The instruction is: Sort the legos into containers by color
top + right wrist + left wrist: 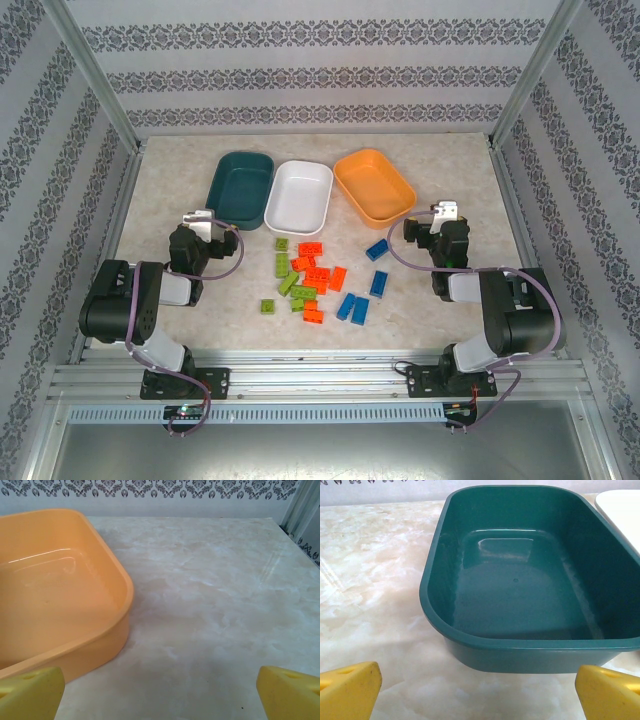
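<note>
Several legos point(315, 280) lie scattered on the table's middle: orange-red ones point(318, 277), lime green ones point(286, 266) at the left, blue ones point(353, 306) at the right. Behind them stand three empty trays in a row: dark teal point(240, 188), white point(300, 196) and orange point(374, 186). My left gripper point(200, 222) is open, just short of the teal tray point(520, 595), with nothing between its yellow fingertips point(347, 690). Beside the orange tray's point(50, 595) right corner, my right gripper point(443, 214) is open too, over bare table.
Patterned walls and metal frame posts point(100, 90) close in the table on three sides. A corner of the white tray point(622, 507) touches the teal one. Bare marble table point(215, 590) stretches right of the orange tray to the back wall.
</note>
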{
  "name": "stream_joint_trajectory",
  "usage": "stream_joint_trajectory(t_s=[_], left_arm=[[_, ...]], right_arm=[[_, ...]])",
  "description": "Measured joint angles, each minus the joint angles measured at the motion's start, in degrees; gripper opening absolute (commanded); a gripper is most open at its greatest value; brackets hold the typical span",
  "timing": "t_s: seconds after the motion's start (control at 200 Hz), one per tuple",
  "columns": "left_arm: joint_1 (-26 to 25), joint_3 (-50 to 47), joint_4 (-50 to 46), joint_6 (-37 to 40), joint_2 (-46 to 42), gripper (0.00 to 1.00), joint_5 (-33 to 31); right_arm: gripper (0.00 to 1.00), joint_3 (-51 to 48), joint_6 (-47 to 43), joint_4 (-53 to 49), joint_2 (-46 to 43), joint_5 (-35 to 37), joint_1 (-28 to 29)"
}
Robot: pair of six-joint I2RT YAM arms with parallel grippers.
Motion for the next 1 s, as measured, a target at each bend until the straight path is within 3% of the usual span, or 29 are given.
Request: stream_joint_trajectory(t_s=[0.33, 0.59, 0.754, 0.849, 0.999], left_arm=[[0.0, 0.6, -0.6, -1.8, 0.0, 1.00, -8.7], [0.0, 0.6, -0.8, -2.8, -0.1, 1.00, -11.9], [0.0, 1.2, -4.8, -3.4, -3.3, 1.00, -14.3], [0.0, 4.8, -15.2, -5.1, -9.2, 1.00, -19.2], [0.0, 18.5, -33.6, -8.1, -17.0, 1.00, -23.6]], right_arm=[[0.98, 0.0, 0.0, 0.0, 0.0, -1.0, -0.5], [0.98, 0.0, 0.7, -1.0, -0.7, 1.2, -0.5], [0.98, 4.4, 4.4, -15.2, -8.9, 7.4, -0.5], [0.98, 12.0, 11.0, -28.2, -13.9, 9.7, -1.5], [0.98, 23.1, 18.7, -43.6, -18.1, 7.4, -3.0]])
